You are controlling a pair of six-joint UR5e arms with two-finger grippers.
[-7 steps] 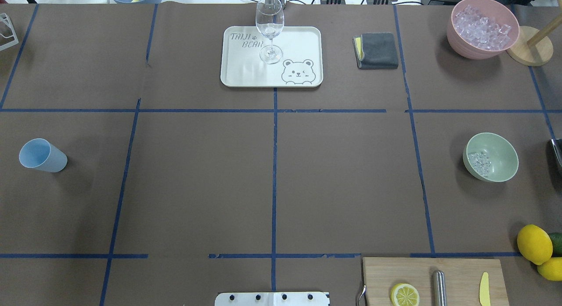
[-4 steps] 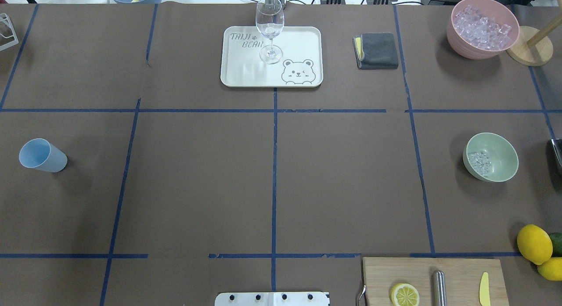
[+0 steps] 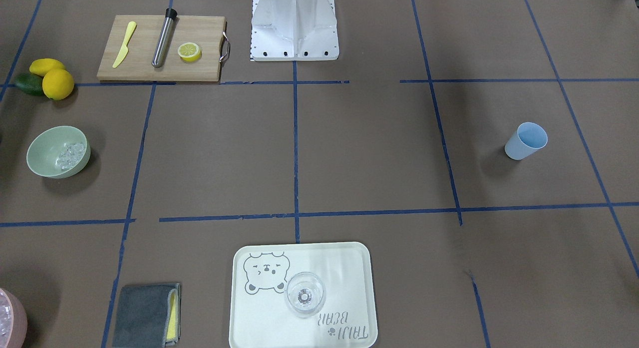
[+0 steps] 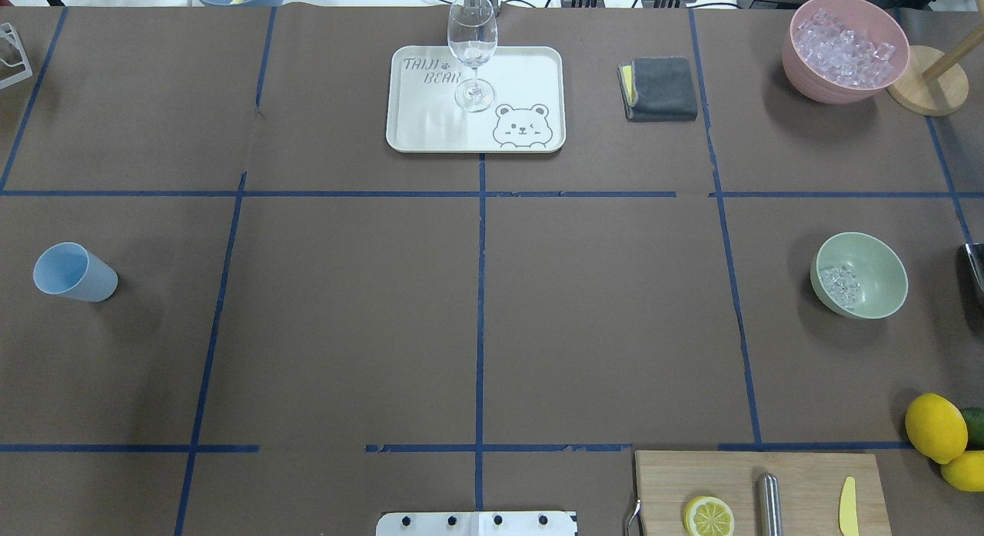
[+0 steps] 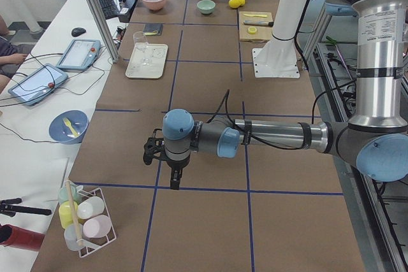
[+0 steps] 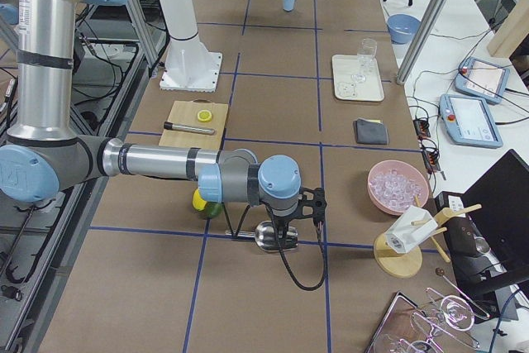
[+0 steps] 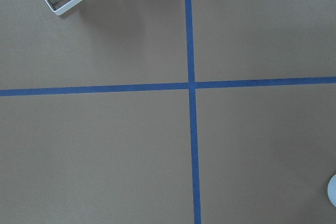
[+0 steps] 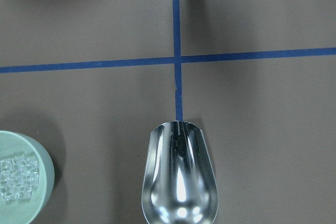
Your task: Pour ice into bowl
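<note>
The pale mint-green bowl [image 4: 859,275] stands at the table's right side, seen at the left in the front view [image 3: 58,152] and the right wrist view [image 8: 21,182]. A small heap of clear ice [image 4: 839,284] lies inside it. A metal scoop [image 8: 178,177], empty, is just beside the bowl, under the right wrist camera. My right gripper [image 6: 283,236] hangs over the scoop [image 6: 269,236]; I cannot tell if it is open or shut. My left gripper [image 5: 174,183] points down at bare table far from the bowl; I cannot tell its state.
A pink bowl [image 4: 846,48] full of ice stands back right beside a wooden stand [image 4: 926,78]. A tray [image 4: 530,74] holds a wine glass [image 4: 471,51]. Also present: a grey cloth [image 4: 659,88], a blue cup [image 4: 74,272], a cutting board [image 4: 807,482], lemons [image 4: 935,428].
</note>
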